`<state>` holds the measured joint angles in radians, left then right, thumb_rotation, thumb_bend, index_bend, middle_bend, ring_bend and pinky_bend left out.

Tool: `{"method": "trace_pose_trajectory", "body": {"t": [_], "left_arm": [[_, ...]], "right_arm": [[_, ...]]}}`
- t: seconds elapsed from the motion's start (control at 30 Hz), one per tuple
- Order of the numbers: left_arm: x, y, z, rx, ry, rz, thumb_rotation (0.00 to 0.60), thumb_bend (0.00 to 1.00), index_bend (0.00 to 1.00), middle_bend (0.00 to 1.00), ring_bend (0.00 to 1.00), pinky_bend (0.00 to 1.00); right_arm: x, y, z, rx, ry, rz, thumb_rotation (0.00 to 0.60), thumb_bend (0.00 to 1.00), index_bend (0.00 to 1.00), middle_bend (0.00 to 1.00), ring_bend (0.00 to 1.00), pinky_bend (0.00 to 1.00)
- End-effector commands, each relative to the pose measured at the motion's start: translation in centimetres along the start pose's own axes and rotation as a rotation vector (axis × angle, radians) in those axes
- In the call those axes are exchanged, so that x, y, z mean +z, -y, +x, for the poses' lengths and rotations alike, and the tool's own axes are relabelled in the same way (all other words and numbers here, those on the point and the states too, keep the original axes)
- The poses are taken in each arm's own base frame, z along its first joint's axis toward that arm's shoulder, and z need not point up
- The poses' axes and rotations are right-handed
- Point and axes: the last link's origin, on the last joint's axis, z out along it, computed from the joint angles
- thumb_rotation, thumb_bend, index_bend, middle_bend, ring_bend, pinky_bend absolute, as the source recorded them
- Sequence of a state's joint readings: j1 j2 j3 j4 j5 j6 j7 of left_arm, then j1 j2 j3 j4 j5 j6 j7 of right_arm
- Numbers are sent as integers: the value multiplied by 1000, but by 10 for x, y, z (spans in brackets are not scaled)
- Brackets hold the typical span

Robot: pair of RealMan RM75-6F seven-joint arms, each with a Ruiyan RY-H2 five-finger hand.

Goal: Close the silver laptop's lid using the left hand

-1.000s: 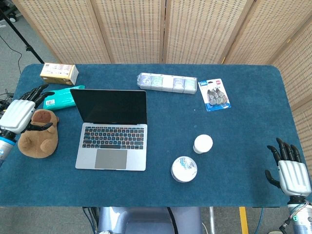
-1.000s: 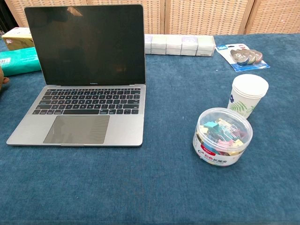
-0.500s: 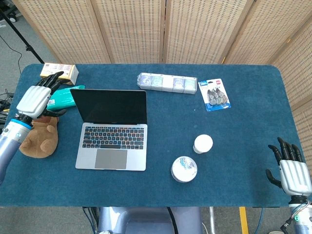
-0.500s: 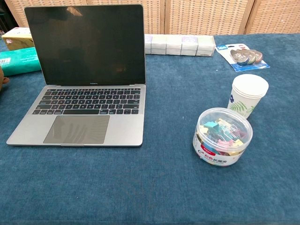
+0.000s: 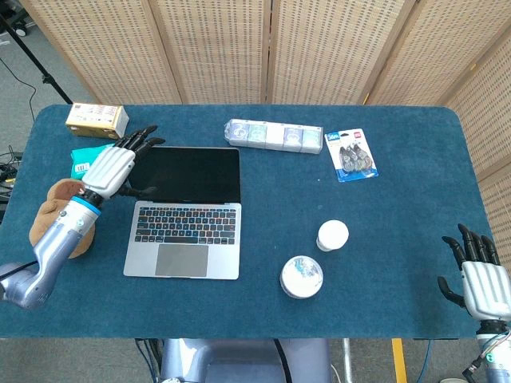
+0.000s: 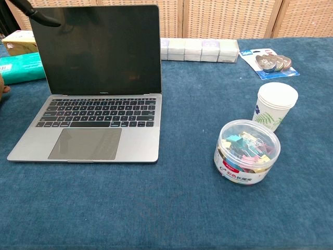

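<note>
The silver laptop (image 5: pixel 185 211) (image 6: pixel 96 88) stands open on the blue table, its dark screen upright and facing me. My left hand (image 5: pixel 113 167) hovers at the lid's top left corner with fingers spread, holding nothing. In the chest view only its dark fingertips (image 6: pixel 36 15) show at that corner. Whether they touch the lid I cannot tell. My right hand (image 5: pixel 483 279) hovers open at the table's near right edge, fingers apart and empty.
A brown plush toy (image 5: pixel 49 219) lies under my left forearm, a teal packet (image 5: pixel 84 158) and a yellow box (image 5: pixel 97 120) behind it. A paper cup (image 5: pixel 332 235) (image 6: pixel 276 105), a tub of clips (image 5: pixel 301 276) (image 6: pixel 246 151), a row of small boxes (image 5: pixel 273 135) and a blister card (image 5: pixel 350 155) sit to the right.
My left hand has swung right and forward from above the plush toy to the laptop lid's top left corner. The right hand has barely shifted. The lid stands as before.
</note>
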<state>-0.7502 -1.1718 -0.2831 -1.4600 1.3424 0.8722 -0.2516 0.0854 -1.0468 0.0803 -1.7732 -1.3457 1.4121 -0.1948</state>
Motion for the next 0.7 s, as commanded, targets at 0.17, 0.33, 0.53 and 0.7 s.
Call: {"method": "trace_pose_trajectory", "body": {"t": [0.17, 0.33, 0.53, 0.7], "left_arm": [[4, -3, 3, 16, 56, 11, 600, 191, 160, 35, 44, 122], [4, 1, 7, 11, 102, 44, 600, 192, 161, 35, 44, 122], [6, 9, 7, 35, 105, 65, 600, 191, 160, 35, 44, 122], [9, 13, 3, 29, 98, 75, 600, 190, 161, 34, 44, 122]], "right_arm": [[0, 0, 2, 4, -6, 1, 600, 375, 169, 0, 0, 0], [0, 0, 1, 2, -1, 3, 600, 375, 169, 0, 0, 0], [-1, 1, 0, -1, -2, 3, 600, 375, 169, 0, 0, 0], [0, 0, 1, -2, -4, 1, 600, 376, 169, 0, 0, 0]]}}
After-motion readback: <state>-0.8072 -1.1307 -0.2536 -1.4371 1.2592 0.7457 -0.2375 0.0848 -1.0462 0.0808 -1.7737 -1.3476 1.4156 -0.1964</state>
